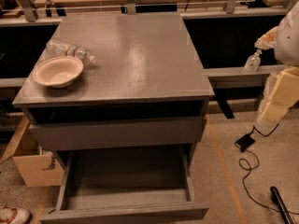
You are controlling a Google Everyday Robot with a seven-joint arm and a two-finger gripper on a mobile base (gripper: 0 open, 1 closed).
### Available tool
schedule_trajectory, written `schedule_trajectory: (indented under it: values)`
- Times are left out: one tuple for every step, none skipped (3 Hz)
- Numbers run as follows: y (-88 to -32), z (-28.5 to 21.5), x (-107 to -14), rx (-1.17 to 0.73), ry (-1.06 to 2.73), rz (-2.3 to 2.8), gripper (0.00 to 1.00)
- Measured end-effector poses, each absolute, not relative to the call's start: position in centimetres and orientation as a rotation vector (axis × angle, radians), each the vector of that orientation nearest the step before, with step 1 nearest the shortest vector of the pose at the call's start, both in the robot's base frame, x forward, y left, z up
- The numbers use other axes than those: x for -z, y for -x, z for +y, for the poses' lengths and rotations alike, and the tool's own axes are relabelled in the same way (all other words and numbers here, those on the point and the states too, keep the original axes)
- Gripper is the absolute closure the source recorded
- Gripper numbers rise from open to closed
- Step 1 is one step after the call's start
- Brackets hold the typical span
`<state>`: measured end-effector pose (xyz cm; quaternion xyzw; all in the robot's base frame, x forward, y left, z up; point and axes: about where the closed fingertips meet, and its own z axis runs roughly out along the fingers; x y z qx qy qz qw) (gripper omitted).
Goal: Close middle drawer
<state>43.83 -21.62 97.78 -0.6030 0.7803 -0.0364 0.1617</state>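
The grey cabinet (135, 55) fills the middle of the camera view. The middle drawer (126, 212) is pulled far out at the bottom of the view, and its plain front panel is nearest to me. Its grey inside (128, 171) holds nothing. Above it, another grey drawer front (117, 133) stands slightly out from the cabinet, with a dark gap over it. My gripper (279, 96) shows as cream-coloured parts at the right edge, off to the right of the cabinet, above the floor and touching nothing.
A beige bowl (58, 71) and a clear plastic bottle (67, 50) lying on its side rest on the cabinet top at the left. A cardboard box (35, 164) stands left of the cabinet. A small bottle (252, 62) stands on a ledge and a black cable (247, 164) lies on the floor at the right.
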Motion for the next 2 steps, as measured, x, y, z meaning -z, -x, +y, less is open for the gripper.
schedule_trajectory:
  values:
    - [-43.8, -21.6, -97.8, 0.106, 1.72, 2.227, 0.0]
    - [-42.0, -21.1, -95.1, 0.09, 1.736, 2.28, 0.0]
